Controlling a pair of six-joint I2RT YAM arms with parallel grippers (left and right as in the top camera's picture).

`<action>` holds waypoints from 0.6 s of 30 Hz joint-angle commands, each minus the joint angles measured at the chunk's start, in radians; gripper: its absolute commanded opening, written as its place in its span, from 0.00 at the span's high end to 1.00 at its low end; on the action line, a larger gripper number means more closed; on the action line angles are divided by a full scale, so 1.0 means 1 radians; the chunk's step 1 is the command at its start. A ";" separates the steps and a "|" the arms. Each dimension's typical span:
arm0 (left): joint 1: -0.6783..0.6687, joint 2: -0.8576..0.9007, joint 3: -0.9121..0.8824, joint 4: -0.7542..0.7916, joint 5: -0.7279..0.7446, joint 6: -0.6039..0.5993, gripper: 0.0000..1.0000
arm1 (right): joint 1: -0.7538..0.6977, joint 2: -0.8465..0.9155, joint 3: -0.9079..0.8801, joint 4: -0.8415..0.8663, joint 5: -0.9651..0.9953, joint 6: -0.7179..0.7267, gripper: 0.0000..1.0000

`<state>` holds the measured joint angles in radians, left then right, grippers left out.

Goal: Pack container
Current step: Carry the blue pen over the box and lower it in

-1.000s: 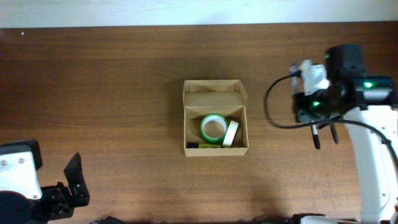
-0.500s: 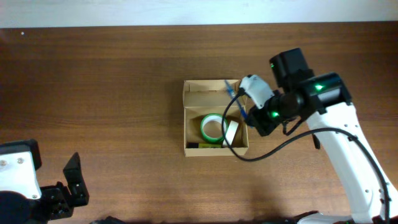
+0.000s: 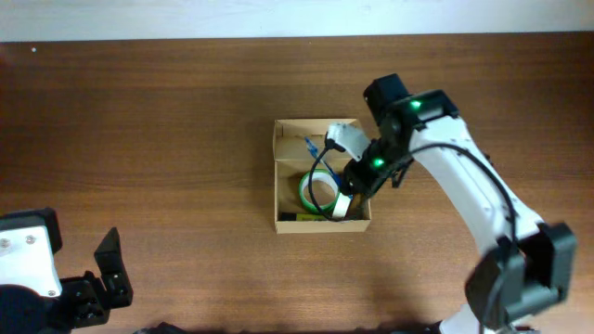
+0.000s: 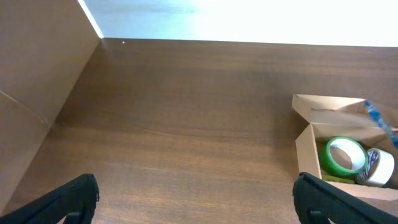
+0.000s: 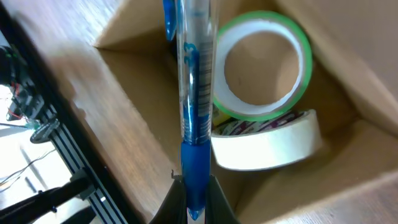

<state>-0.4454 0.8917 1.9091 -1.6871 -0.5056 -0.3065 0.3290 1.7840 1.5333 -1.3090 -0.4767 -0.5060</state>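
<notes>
The container is a small tan cardboard box, open, with its flap lid folded back on the far side. Inside lie a green tape roll and a white tape roll. My right gripper is over the box's right side, shut on a blue pen that reaches out over the box. In the right wrist view the pen runs from the jaws above the green roll, the white roll and the box wall. My left gripper is open and empty, far at the front left.
The box with the green roll and white roll shows at the right of the left wrist view, beyond my open left jaws. A yellow-green flat item lies in the box's near edge. Brown wooden table all round.
My right arm has swung left from the table's right side to over the box, carrying the blue pen. The left arm has not moved.
</notes>
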 commanded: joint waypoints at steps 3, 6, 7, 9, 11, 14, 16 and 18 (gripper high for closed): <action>0.004 -0.006 -0.003 0.000 -0.015 0.016 0.00 | 0.007 0.079 -0.005 -0.008 -0.009 -0.038 0.96; 0.004 -0.006 -0.003 0.000 -0.015 0.016 0.00 | 0.006 0.094 -0.005 -0.012 0.009 -0.046 0.96; 0.004 -0.006 -0.003 0.000 -0.015 0.016 0.00 | 0.006 0.095 -0.005 -0.012 0.022 -0.049 0.96; 0.004 -0.006 -0.003 0.000 -0.015 0.016 0.00 | 0.006 0.095 -0.005 -0.013 0.026 -0.067 0.96; 0.004 -0.006 -0.003 0.000 -0.015 0.016 0.00 | 0.006 0.095 -0.006 -0.017 0.027 -0.088 0.96; 0.004 -0.006 -0.003 0.000 -0.015 0.016 0.01 | 0.006 0.095 -0.005 -0.031 0.022 -0.124 0.96; 0.004 -0.006 -0.003 0.000 -0.015 0.016 0.01 | 0.006 0.095 -0.005 -0.044 -0.020 -0.173 0.96; 0.004 -0.006 -0.003 0.000 -0.015 0.016 0.01 | 0.006 0.095 -0.005 -0.065 -0.080 -0.237 0.96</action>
<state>-0.4454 0.8917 1.9091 -1.6871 -0.5056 -0.3065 0.3290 1.8771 1.5333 -1.3586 -0.4755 -0.6350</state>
